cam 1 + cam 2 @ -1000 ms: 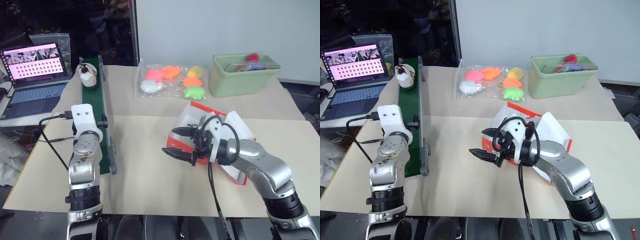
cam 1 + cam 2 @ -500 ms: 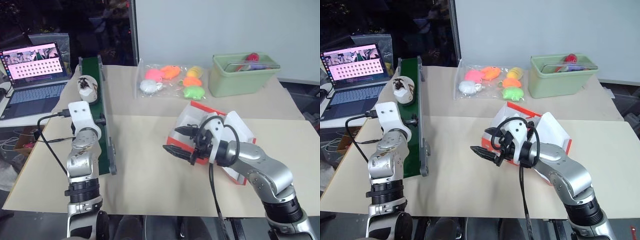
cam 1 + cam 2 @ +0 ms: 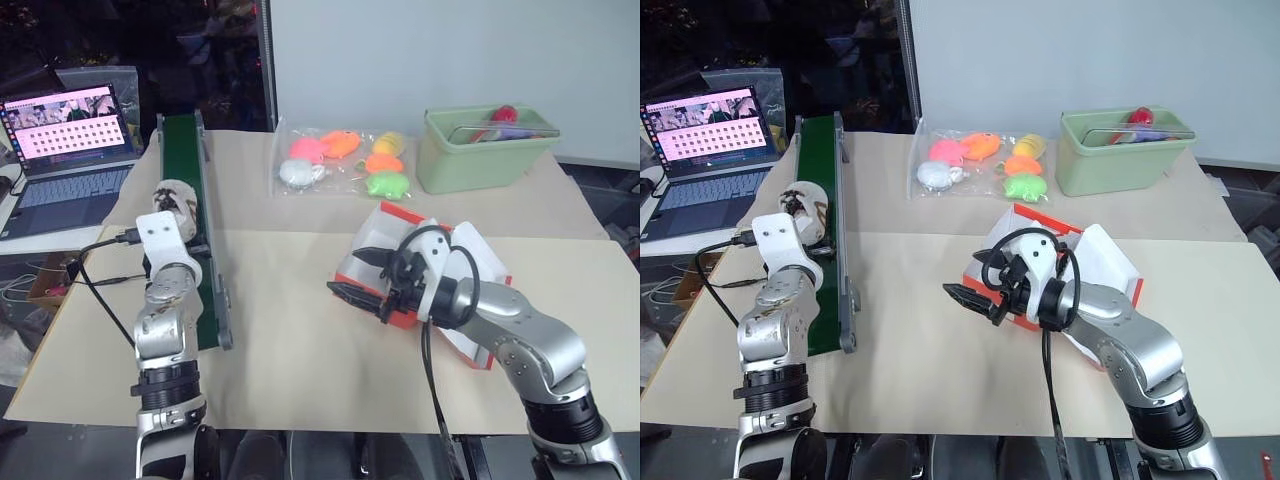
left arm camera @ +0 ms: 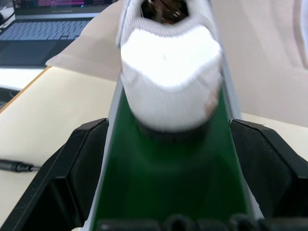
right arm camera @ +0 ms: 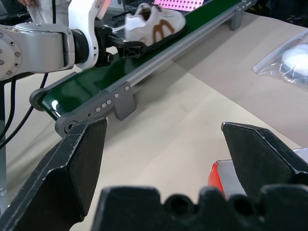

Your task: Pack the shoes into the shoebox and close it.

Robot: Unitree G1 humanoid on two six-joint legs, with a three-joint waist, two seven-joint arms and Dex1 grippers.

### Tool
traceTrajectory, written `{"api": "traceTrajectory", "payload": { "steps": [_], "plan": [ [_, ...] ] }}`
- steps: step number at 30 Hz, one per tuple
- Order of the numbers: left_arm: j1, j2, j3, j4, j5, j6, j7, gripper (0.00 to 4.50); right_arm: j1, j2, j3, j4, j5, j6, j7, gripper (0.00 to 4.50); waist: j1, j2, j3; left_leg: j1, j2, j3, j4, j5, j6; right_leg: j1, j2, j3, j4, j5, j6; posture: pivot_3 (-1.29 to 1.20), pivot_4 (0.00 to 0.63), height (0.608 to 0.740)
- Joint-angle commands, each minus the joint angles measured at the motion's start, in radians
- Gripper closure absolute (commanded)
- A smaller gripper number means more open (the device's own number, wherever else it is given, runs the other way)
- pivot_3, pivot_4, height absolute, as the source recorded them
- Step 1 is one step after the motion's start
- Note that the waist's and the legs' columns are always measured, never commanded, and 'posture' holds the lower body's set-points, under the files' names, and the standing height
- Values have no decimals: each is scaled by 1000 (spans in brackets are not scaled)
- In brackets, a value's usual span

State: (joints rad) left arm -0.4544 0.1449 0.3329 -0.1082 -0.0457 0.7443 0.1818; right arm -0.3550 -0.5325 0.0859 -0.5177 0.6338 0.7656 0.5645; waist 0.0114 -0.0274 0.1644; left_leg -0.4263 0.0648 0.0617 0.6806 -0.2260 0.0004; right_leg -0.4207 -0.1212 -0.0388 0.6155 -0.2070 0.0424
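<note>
You are working over a table covered in pale beige sheets, with a laptop off its far-left edge and a white wall behind. A narrow green conveyor belt runs near to far along the left side.

One shoe sits on that belt, just beyond your left gripper. That gripper's two fingers stand wide apart on either side of the belt, holding nothing, with the shoe's rounded white end facing straight into the gap. The shoe's long axis lies along the belt; the right wrist view shows it side-on with the brown mark toward the table's middle, sole down.

Expect it to be light, with a soft upper that dents under pressure and a stiffer black sole. Judged from here, squeezing across its width low down, close to the sole, should hold better than pinching the padded collar, which could fold and slip. The smooth white upper may be a little slippery.

The shoebox lies right of centre, open, white inside showing, lid flap spread toward the right; its contents cannot be made out. Your right gripper hovers just in front of the box's left side, fingers spread and empty, pointing left toward the belt.

Bagged soft toys and a pale green bin sit at the far side, well clear.
</note>
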Motion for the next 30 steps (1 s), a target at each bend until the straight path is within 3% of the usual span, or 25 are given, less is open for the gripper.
{"api": "traceTrajectory", "payload": {
  "steps": [1, 4, 8, 16, 17, 19, 21, 23, 27, 30],
  "plan": [
    [-1, -15, 3, -37, -17, -7, 6, 224, -28, -3, -36, -38, 19, 2, 1, 30, 0, 0, 0, 0, 0, 0, 0, 0, 0, 0, 0, 0, 0, 0, 0, 0, 150, 729],
    [-3, -25, -4, -50, -34, -9, -9, 922, -38, 0, -39, -32, 17, 2, 1, 0, 0, 0, 0, 0, 0, 0, 0, 0, 0, 0, 0, 0, 0, 0, 0, 0, 150, 729],
    [-17, -27, -2, -43, -43, 30, 1, 2251, -52, 5, -39, -21, 12, 1, 0, 0, 2, 0, 0, 0, 0, 0, 0, 0, 0, 0, 0, 0, 0, 0, 0, 0, 150, 729],
    [-63, -19, 4, -36, -36, 3, 25, 2251, -65, 8, -39, -7, 2, 0, -4, 0, 0, 0, 0, 1, 0, 0, 0, 1, -2, 0, 0, 0, 3, 0, 0, 0, 150, 729],
    [-64, 30, -55, -51, 36, -62, 28, 2251, -69, 13, -43, -1, 2, 4, -12, 0, 0, 0, 0, 1, 0, 0, 0, 1, -2, 0, 0, 0, 3, 0, 0, 0, 150, 729],
    [-86, 179, -236, -124, 244, -290, 6, 2251, -134, 104, -149, 53, 159, 90, -121, 0, -1, -5, 3, 0, 0, 0, 0, 1, -2, -1, 0, 0, 3, 0, 0, 0, 150, 729],
    [-117, 219, -329, -174, 273, -451, -54, 2251, -225, 201, -286, 153, 406, 176, -269, 0, -5, -6, 4, -2, 1, -1, 0, 3, -4, -4, 2, 0, 9, 1, -1, 0, 150, 729],
    [-125, 161, -339, -170, 144, -452, -147, 2251, -289, 240, -375, 247, 561, 219, -373, 0, 6, -5, 3, -4, 2, -1, 0, 4, -6, -4, 2, 0, 9, 2, -3, 0, 150, 729],
    [-110, 25, -292, -182, -163, -240, -324, 2251, -345, 251, -445, 403, 693, 286, -536, 0, 12, 1, -5, -3, 0, 0, 0, 2, -3, 2, 0, -1, 1, 2, -2, 0, 150, 729],
    [-91, -11, -290, -230, -282, -193, -406, 2251, -363, 261, -470, 479, 817, 306, -625, 0, -6, 1, -4, -6, 1, 0, -1, 2, -2, -3, 0, -1, 3, 1, -1, 0, 150, 729]
  ]
}}
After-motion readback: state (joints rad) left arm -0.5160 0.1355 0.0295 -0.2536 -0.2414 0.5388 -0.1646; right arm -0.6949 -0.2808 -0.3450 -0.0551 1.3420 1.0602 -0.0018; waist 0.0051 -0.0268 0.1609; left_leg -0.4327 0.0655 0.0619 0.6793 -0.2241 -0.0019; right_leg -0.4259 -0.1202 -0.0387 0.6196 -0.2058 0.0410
